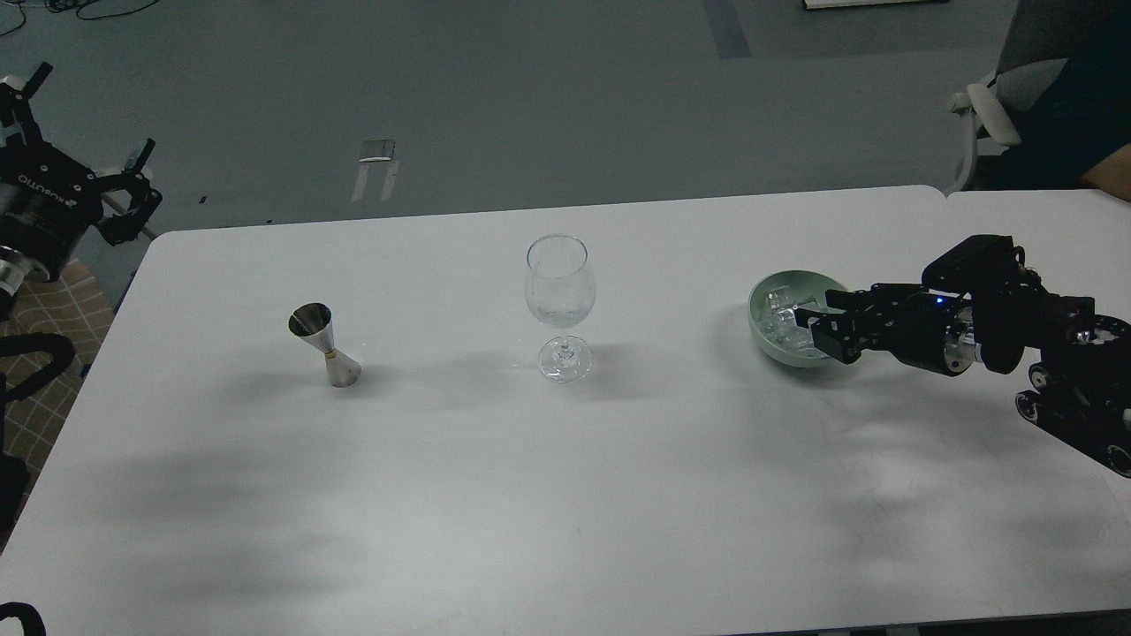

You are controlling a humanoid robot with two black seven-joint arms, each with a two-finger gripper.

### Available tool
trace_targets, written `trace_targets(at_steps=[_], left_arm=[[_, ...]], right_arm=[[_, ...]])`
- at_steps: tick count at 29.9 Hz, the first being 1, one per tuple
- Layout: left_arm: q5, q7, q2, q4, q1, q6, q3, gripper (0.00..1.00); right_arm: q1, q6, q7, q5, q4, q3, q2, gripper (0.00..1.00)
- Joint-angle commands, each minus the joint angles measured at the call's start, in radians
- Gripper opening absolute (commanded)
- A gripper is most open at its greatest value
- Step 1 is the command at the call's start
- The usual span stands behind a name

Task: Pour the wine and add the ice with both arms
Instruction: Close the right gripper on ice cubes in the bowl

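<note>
A clear stemmed glass stands upright at the table's middle. Faint glints show low in it; I cannot tell liquid from ice there. A steel jigger stands to its left. A pale green bowl at the right holds several clear ice cubes. My right gripper lies at the bowl's right rim with its fingers apart, one above the rim and one beside it, holding nothing that I can see. My left gripper hangs off the table's far left corner, fingers spread and empty.
The white table runs from left to right; a second table top joins it at the far right. A chair and a seated person are beyond the right corner. My right arm lies over the table's right side.
</note>
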Motion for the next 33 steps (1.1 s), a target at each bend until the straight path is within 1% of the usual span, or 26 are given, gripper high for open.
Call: trace_targets(at_steps=[1, 5, 19, 24, 26, 28, 32, 33], left_arm=[[0.000, 0.001, 0.000, 0.000, -0.001, 0.000, 0.001, 0.98], [0.000, 0.000, 0.000, 0.000, -0.003, 0.000, 0.001, 0.98], [0.000, 0.001, 0.000, -0.001, -0.001, 0.000, -0.001, 0.98], [0.000, 0.001, 0.000, -0.001, -0.003, 0.000, -0.001, 0.98], [0.000, 0.000, 0.000, -0.001, -0.003, 0.000, -0.001, 0.98], [0.000, 0.000, 0.000, -0.001, -0.001, 0.000, -0.001, 0.98], [0.000, 0.000, 0.000, -0.001, -0.001, 0.000, -0.001, 0.98], [0.000, 0.000, 0.000, -0.001, -0.001, 0.000, -0.001, 0.98]], right_arm=[[0.002, 0.000, 0.000, 0.000, -0.007, 0.000, 0.013, 0.54], [0.003, 0.000, 0.000, 0.000, -0.019, 0.000, 0.030, 0.54], [0.018, 0.000, -0.001, -0.001, -0.034, -0.044, 0.030, 0.53], [0.028, 0.002, 0.000, -0.001, -0.042, -0.048, 0.031, 0.45], [0.029, 0.002, 0.000, -0.001, -0.046, -0.048, 0.031, 0.43], [0.031, 0.002, 0.000, -0.001, -0.048, -0.051, 0.031, 0.37], [0.031, 0.002, 0.000, -0.001, -0.047, -0.052, 0.031, 0.30], [0.029, 0.002, 0.000, -0.001, -0.048, -0.052, 0.031, 0.26]])
